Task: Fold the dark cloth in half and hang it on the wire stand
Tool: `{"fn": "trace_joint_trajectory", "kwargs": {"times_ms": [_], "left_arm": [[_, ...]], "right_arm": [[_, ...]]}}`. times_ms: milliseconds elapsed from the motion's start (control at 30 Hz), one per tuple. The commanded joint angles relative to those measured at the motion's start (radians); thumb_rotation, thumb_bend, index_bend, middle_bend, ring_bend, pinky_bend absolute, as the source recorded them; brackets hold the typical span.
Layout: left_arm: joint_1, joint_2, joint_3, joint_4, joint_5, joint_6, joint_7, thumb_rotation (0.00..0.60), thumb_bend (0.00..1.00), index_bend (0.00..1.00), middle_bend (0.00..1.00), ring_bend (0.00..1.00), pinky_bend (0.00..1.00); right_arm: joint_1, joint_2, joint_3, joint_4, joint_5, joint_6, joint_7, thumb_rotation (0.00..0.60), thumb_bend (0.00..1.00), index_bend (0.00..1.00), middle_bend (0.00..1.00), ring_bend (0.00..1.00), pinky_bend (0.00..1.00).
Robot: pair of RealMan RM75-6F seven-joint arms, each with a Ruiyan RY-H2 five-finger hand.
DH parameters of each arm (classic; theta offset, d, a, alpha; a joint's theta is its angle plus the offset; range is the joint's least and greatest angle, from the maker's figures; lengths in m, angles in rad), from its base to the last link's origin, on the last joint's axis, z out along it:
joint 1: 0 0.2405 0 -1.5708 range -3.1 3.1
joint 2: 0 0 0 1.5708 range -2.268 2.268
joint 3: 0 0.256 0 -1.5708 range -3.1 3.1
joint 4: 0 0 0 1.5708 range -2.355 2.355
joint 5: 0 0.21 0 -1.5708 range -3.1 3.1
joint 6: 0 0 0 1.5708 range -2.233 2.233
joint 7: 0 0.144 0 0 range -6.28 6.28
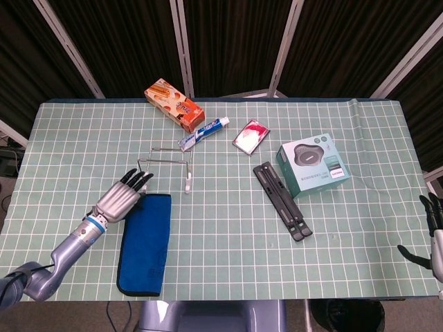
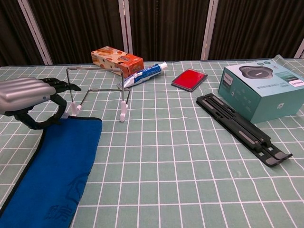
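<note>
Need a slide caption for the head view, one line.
Left hand pinching a corner of the flat dark cloth, wire stand just beyond, cloth not yet hung.

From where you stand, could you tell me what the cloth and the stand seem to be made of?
The dark cloth looks like soft blue fabric, perhaps microfibre: matte, lying limp and flat, with a dark stitched edge. The wire stand looks like thin bare metal wire, silvery, with whitish, probably plastic, tips on its feet.

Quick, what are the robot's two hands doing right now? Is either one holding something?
Left hand: thumb and finger closed on a corner of the dark cloth.
Right hand: only partly visible at the table's edge, but open and holding nothing.
</note>
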Motion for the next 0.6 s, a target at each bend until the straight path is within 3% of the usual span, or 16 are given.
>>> {"fn": "trace_joint_trajectory", "kwargs": {"times_ms": [33,67,133,467,500,533,567,600], "left_arm": [[0.010,0.006,0.002,0.008,0.015,0.021,-0.030,0.600,0.28,0.18,0.00,0.00,0.00],[0.012,0.011,0.003,0.005,0.024,0.031,-0.041,0.600,0.23,0.09,0.00,0.00,0.00],[0.018,0.025,0.006,-0.006,0.042,0.053,-0.060,0.600,0.21,0.02,0.00,0.00,0.00],[0.035,0.096,0.019,-0.114,0.116,0.126,-0.063,0.600,0.21,0.01,0.02,0.01,0.00],[0.035,0.101,0.020,-0.127,0.119,0.126,-0.053,0.600,0.21,0.01,0.11,0.08,0.01],[0.034,0.104,0.018,-0.141,0.121,0.127,-0.040,0.600,0.21,0.02,0.27,0.23,0.08],[0.032,0.103,0.013,-0.153,0.117,0.125,-0.022,0.600,0.21,0.02,0.40,0.35,0.18],[0.031,0.100,0.005,-0.162,0.110,0.121,-0.003,0.600,0.21,0.03,0.58,0.53,0.37]], "right_arm": [[0.000,0.000,0.000,-0.001,0.000,0.000,-0.001,0.600,0.00,0.00,0.00,0.00,0.00],[0.000,0.000,0.000,-0.001,0.000,0.000,-0.001,0.600,0.00,0.00,0.00,0.00,0.00],[0.000,0.001,0.000,-0.002,0.000,0.000,0.000,0.600,0.00,0.00,0.00,0.00,0.00],[-0.004,0.004,-0.002,-0.005,-0.007,0.008,0.005,0.600,0.00,0.00,0.00,0.00,0.00],[-0.004,0.005,-0.002,-0.005,-0.008,0.009,0.006,0.600,0.00,0.00,0.00,0.00,0.00],[-0.005,0.005,-0.003,-0.006,-0.009,0.010,0.007,0.600,0.00,0.00,0.00,0.00,0.00],[-0.005,0.006,-0.003,-0.006,-0.010,0.011,0.007,0.600,0.00,0.00,0.00,0.00,0.00],[-0.005,0.006,-0.003,-0.007,-0.011,0.011,0.008,0.600,0.00,0.00,0.00,0.00,0.00]]}}
